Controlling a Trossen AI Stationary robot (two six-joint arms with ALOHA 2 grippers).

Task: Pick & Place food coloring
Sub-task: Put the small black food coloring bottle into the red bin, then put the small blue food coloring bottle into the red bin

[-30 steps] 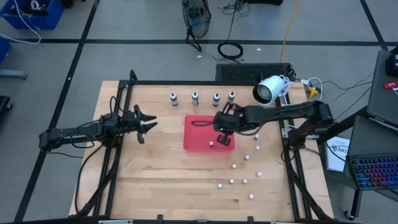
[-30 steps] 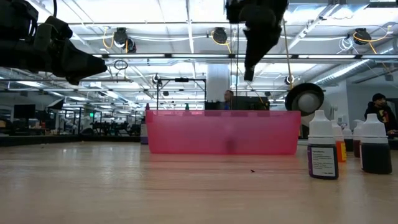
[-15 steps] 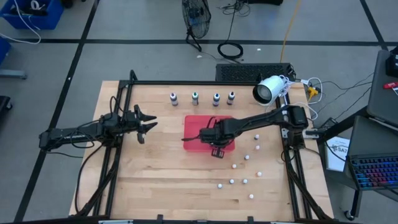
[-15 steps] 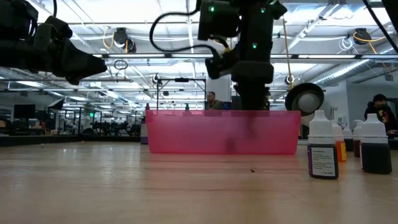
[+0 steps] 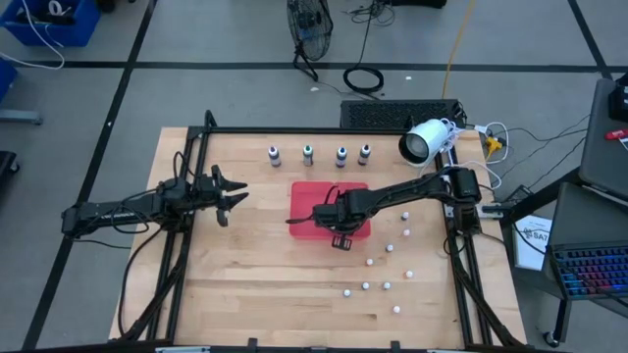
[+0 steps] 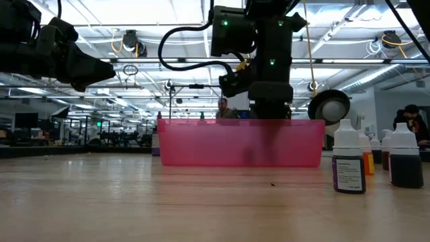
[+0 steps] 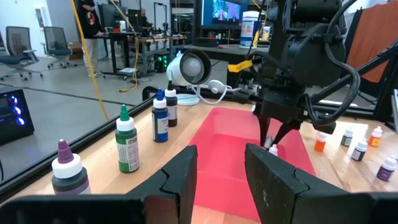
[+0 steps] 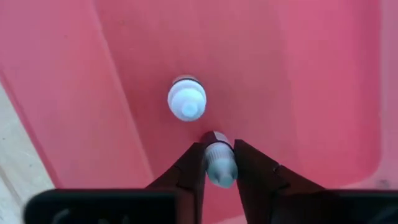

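Note:
Four food coloring bottles point(image 5: 319, 153) stand upright in a row on their bases near the table's far edge; in the left wrist view they are the purple-, green- and blue-topped bottles point(image 7: 126, 146). My right gripper point(image 5: 340, 233) reaches down into the red bin point(image 5: 304, 191) and is opening around a small white-capped bottle point(image 8: 220, 167). A second white-capped bottle point(image 8: 186, 101) stands on the bin floor just beyond it. My left gripper point(image 5: 235, 196) hovers open over the table's left part, well clear of the bin. My right gripper is opening its two fingers around the small bottle's white cap point(image 8: 220, 169). The fingers come from above, pointing down into the near right part of the bin. The bottle is upright below them; whether its base touches the bin floor I cannot tell.
Several more small white-capped bottles point(image 5: 385, 265) lie scattered on the wood to the right of and nearer than the bin. A white round lamp point(image 5: 424, 140) sits at the far right corner. The black frame rails point(image 5: 186, 245) run along both table sides.
My right gripper has moved from above the bin's middle toward the near edge and slightly left, turned to point down, and sunk below the bin's rim. In the last half second it has barely moved.

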